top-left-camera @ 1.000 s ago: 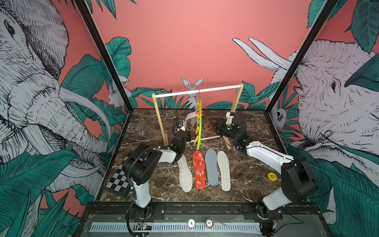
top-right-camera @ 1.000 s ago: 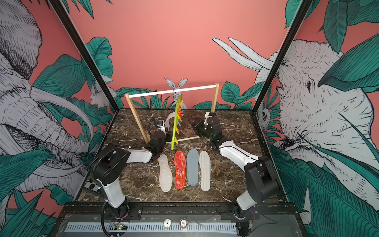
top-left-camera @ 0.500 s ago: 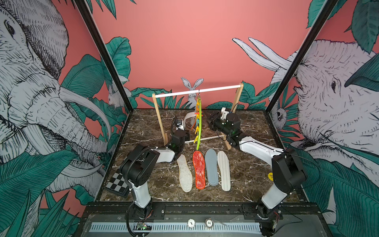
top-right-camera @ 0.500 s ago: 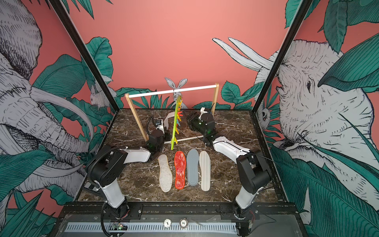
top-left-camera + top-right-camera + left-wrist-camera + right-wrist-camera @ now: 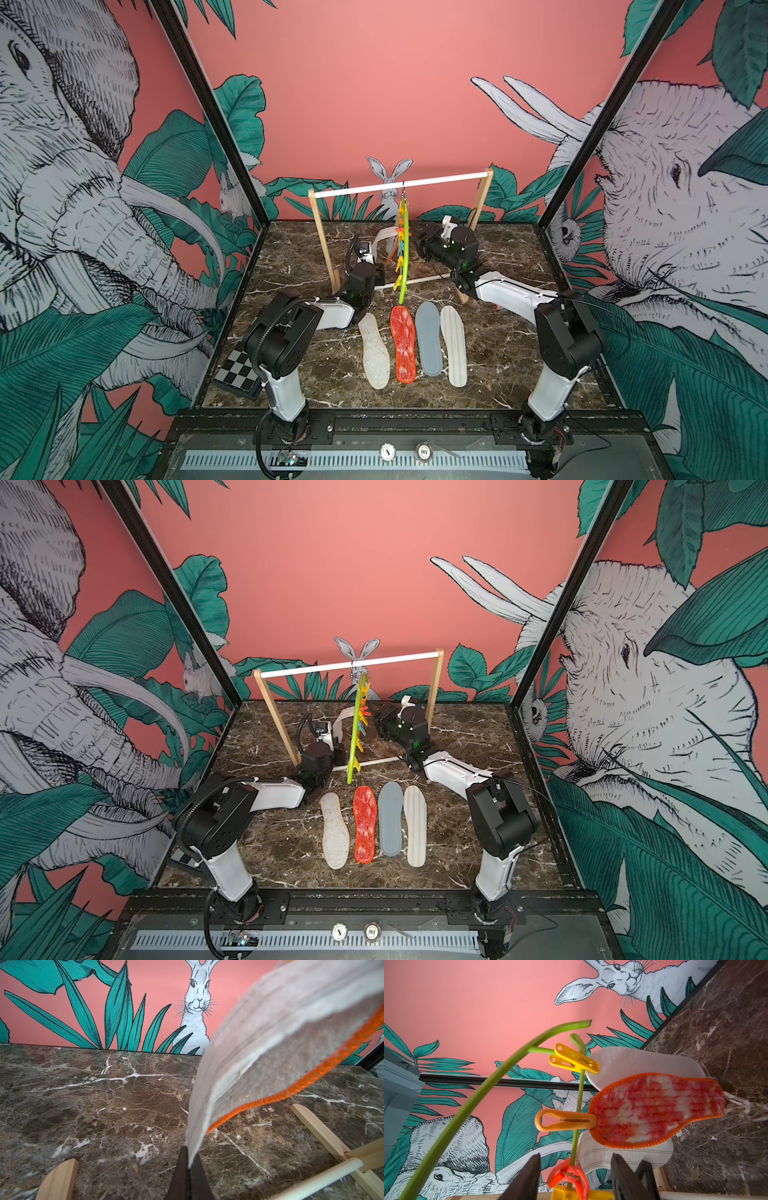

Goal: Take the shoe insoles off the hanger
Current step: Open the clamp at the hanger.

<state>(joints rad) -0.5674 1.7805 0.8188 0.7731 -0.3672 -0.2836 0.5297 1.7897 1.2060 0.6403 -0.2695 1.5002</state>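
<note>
Pinching white insole (image 5: 270,1032), left tool (image 5: 188,1159) closed.

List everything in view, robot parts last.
Table: one, brown marble, the cell's floor.
Rack: one, wood with white bar, mid-table.
Hanger: one, lime green, hooked on the rack's bar.
Pegs: several, yellow, orange, red among them, along the hanger.
Pegged insoles: three, white, red-orange, striped white, on the hanger.
Loose insoles: four, cream, red-orange, grey-blue, striped white, a row at the table's front.
Board: one, black-and-white chequered, front left corner.
Left claw: one, black, shut on the pegged striped insole.
Right claw: one, black, open around the red peg.
</note>
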